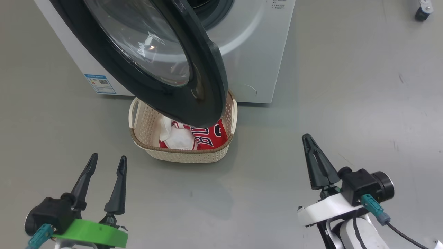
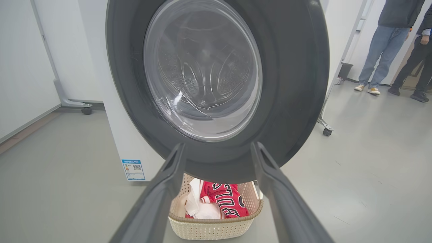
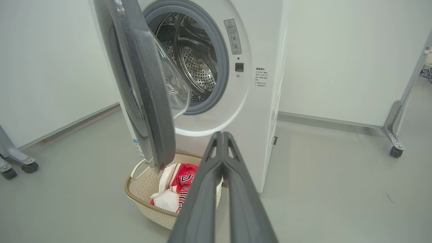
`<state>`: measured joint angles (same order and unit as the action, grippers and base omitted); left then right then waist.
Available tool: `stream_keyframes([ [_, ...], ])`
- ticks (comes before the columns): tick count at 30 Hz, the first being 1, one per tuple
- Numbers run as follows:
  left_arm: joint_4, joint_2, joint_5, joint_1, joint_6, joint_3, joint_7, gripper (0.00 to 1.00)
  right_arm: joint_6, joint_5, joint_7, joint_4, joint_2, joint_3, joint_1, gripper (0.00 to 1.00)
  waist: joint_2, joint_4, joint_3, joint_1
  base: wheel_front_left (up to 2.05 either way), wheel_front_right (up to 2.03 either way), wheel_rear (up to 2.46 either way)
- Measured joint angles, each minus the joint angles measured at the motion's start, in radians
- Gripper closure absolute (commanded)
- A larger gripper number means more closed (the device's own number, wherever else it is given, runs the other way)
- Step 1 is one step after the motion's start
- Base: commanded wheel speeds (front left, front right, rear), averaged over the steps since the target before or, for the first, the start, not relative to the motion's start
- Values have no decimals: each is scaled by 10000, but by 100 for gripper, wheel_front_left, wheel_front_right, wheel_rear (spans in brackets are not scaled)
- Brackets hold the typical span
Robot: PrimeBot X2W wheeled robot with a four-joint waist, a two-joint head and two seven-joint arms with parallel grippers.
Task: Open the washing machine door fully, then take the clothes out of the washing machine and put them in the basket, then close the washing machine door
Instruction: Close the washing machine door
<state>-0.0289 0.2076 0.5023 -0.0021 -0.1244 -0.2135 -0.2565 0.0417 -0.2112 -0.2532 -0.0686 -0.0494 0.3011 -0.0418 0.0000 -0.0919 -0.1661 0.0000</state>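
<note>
The washing machine (image 1: 256,52) (image 3: 256,111) stands on the floor with its door (image 1: 204,69) (image 2: 290,84) (image 3: 148,101) swung out over the basket (image 1: 187,155) (image 2: 212,227) (image 3: 141,199). The clothes (image 1: 207,136) (image 2: 226,199) (image 3: 180,177), red and white, lie in the basket. Its steel drum (image 3: 195,57) shows nothing inside. My left gripper (image 1: 107,159) (image 2: 217,146) is open, low and left of the basket, facing the door's outer side. My right gripper (image 1: 306,138) (image 3: 222,135) is shut on nothing, to the right of the basket.
Grey floor lies all around. A castor (image 1: 422,12) shows at the far right in the head view. White panels on wheeled feet (image 2: 86,109) (image 3: 395,150) stand beside the machine. Two persons' legs (image 2: 374,60) stand at the far right in the left wrist view.
</note>
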Motion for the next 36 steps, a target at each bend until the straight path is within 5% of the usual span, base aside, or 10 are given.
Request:
stream_keyframes([
  [15,92,-178,125,-861,0,-604,0,0,631,1344,31,-955,-282,1992,-1992,100,0,-699,-879,0,0,0,0],
  [36,-2,-408,347,-1683,0,-959,0,0,717,1358,199,-2412,-305,1808,-4385,100,0,-2163,-2157,0,0,0,0],
])
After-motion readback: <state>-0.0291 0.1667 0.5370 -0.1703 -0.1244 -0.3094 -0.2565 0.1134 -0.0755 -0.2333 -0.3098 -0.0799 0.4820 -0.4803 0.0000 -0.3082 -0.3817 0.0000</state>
